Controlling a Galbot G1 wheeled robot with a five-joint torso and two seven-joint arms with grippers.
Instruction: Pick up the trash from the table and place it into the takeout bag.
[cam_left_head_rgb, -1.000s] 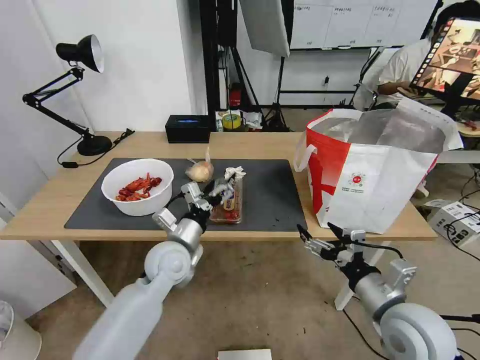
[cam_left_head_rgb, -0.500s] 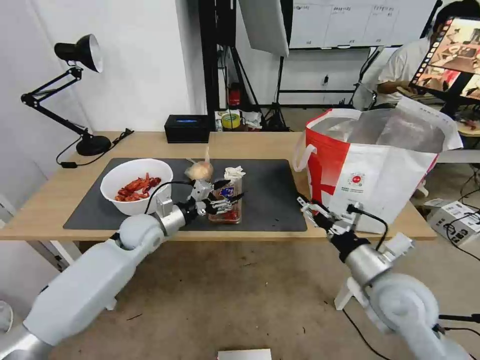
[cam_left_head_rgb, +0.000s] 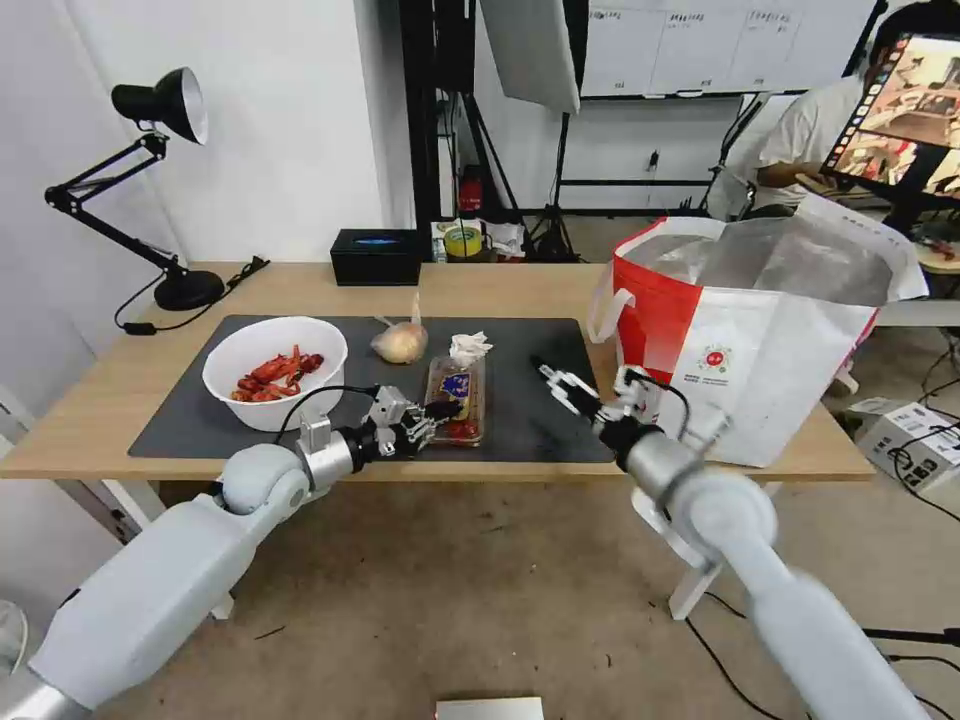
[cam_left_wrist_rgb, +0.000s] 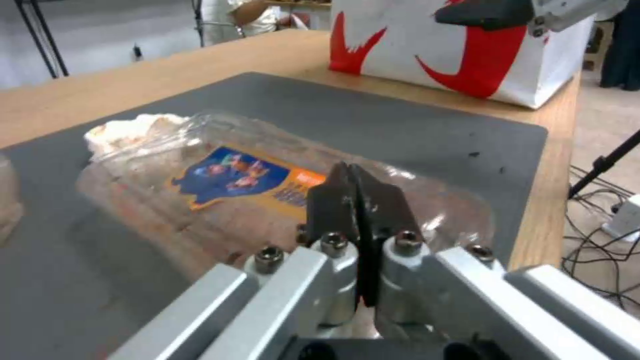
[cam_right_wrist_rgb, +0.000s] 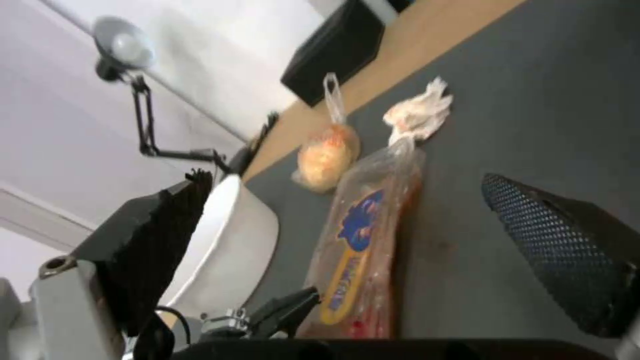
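Tray (cam_left_head_rgb: 455, 400) work now: the clear hinged plastic tray lies flat on the surface's dark mat (cam_left_head_rgb: 530, 410), directly ahead of the left pincer (cam_left_wrist_rgb: 357, 192), clenched at its near rim. Thin, light, springy plastic that probably crumples, so that rim looks the best hold; the right pincer (cam_left_head_rgb: 585, 392) hovers released beside it.

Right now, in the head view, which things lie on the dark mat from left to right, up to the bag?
White bowl → knotted clear bag → clear plastic tray with the crumpled tissue at its far end → right gripper → takeout bag.
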